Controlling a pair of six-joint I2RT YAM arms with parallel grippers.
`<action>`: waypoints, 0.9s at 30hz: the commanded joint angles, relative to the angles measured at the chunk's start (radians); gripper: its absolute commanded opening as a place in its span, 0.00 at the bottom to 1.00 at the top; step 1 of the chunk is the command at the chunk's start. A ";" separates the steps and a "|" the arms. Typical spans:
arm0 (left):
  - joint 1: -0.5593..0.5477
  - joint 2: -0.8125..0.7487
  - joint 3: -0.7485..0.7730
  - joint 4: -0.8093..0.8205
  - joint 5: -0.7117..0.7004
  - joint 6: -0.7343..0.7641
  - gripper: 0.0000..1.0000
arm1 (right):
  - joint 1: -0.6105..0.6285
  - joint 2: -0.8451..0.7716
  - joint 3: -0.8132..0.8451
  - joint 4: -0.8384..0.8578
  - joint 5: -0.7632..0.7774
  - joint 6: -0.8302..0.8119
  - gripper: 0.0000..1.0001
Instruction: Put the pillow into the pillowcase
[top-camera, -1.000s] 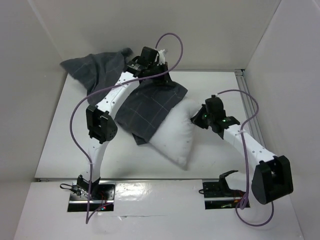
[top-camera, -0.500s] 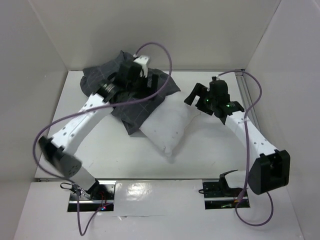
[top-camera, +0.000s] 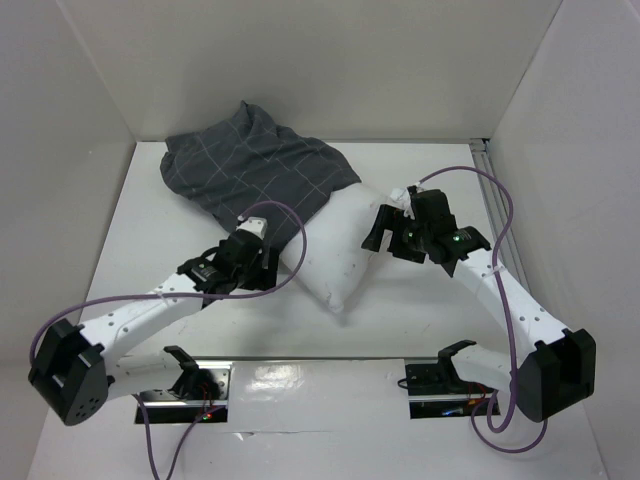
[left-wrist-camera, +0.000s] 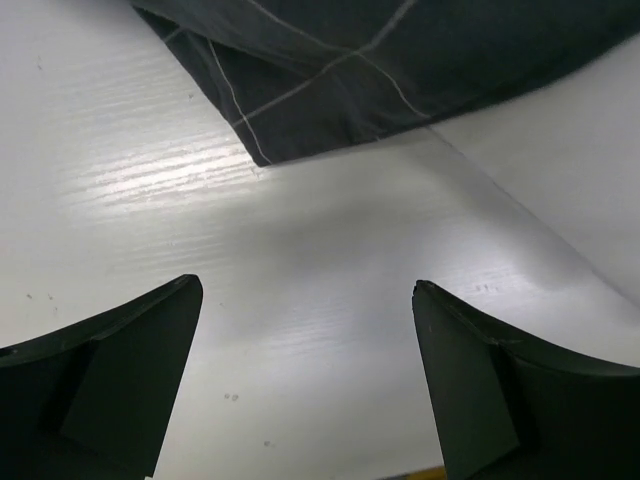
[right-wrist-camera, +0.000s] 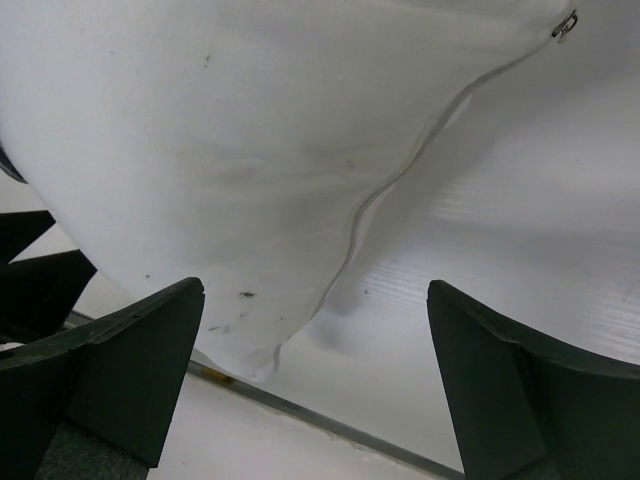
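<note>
Both hands are released and hold nothing. The left hand (left-wrist-camera: 305, 288) hangs over bare worktop (top-camera: 150, 250) by the pillowcase's (top-camera: 250, 170) corner, and the right hand (right-wrist-camera: 315, 290) is at the pillow's (top-camera: 335, 255) edge. The pillow's near half lies bare. Farther back the pillowcase overlaps its far end, so most of the sheathing is left. Nothing else obstructs.
</note>
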 joint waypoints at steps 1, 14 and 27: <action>-0.002 0.077 0.001 0.234 -0.056 -0.011 1.00 | 0.005 -0.005 0.015 -0.001 -0.008 0.004 1.00; 0.026 0.366 0.033 0.435 -0.173 0.024 0.75 | 0.005 0.014 0.004 0.031 -0.117 0.004 1.00; 0.035 0.426 0.083 0.306 -0.303 -0.054 0.80 | 0.005 0.000 -0.014 0.051 -0.312 -0.059 1.00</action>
